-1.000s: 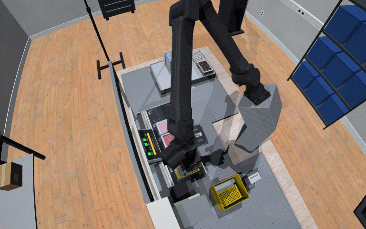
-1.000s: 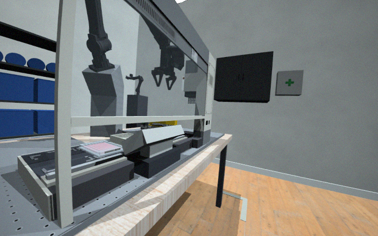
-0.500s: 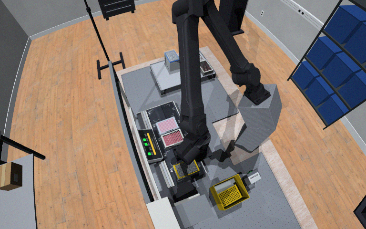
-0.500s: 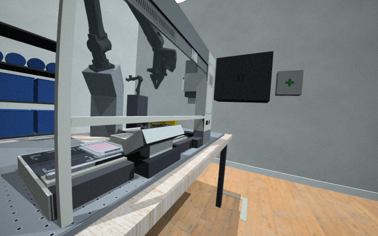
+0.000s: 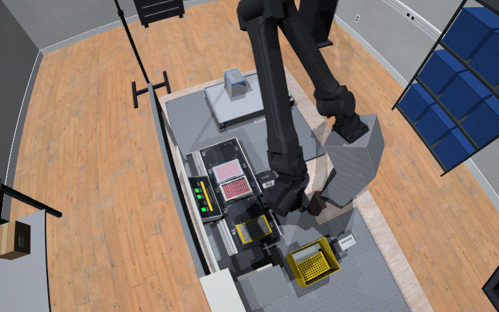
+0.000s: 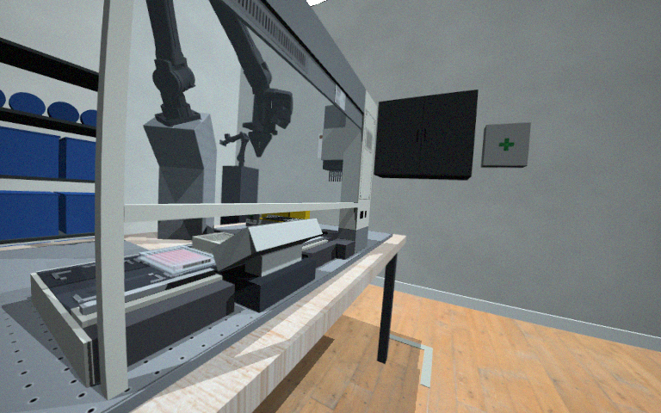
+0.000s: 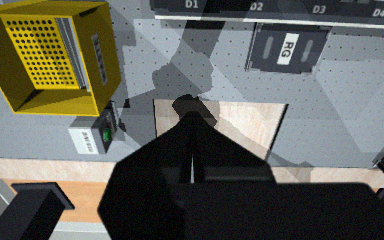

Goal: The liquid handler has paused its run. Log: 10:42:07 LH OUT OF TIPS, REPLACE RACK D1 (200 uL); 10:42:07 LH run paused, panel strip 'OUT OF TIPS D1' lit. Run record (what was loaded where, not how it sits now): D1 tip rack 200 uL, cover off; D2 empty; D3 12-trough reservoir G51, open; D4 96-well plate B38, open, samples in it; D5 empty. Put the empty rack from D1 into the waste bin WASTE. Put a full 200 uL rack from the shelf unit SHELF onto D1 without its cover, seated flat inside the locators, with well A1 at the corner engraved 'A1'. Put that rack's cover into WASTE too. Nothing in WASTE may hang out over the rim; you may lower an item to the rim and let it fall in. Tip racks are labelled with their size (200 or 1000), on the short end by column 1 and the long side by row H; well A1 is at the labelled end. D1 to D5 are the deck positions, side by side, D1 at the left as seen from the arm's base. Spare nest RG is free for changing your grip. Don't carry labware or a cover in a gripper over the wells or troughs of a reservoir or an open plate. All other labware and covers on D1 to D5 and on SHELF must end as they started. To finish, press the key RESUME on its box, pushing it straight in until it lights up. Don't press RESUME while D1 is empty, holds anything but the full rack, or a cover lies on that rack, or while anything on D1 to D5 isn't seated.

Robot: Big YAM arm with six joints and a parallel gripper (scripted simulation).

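Observation:
My gripper [image 7: 192, 119] [image 6: 258, 143] is shut and empty. It hangs pointing down above the table, in front of the deck between D1 and D2. The RESUME box [image 7: 89, 140] [image 5: 346, 242] with a green key [image 7: 106, 135] lies to its left in the wrist view. The yellow bin WASTE [image 7: 107, 55] [image 5: 294, 262] holds a yellow empty rack [image 7: 42, 52] [image 5: 312, 268] and a grey cover [image 7: 71, 50] [image 5: 304, 252]. A yellow-framed rack full of dark tips [image 5: 253, 229] sits on D1 without a cover.
A red reservoir [image 5: 236, 188] and a pink plate [image 5: 228, 170] sit further along the deck. Spare nest RG [image 7: 287, 48] [image 5: 268, 181] is bare. A covered rack [image 5: 234, 78] stands on the shelf unit [image 5: 239, 106]. The grey arm pedestal [image 5: 353, 158] stands to the right.

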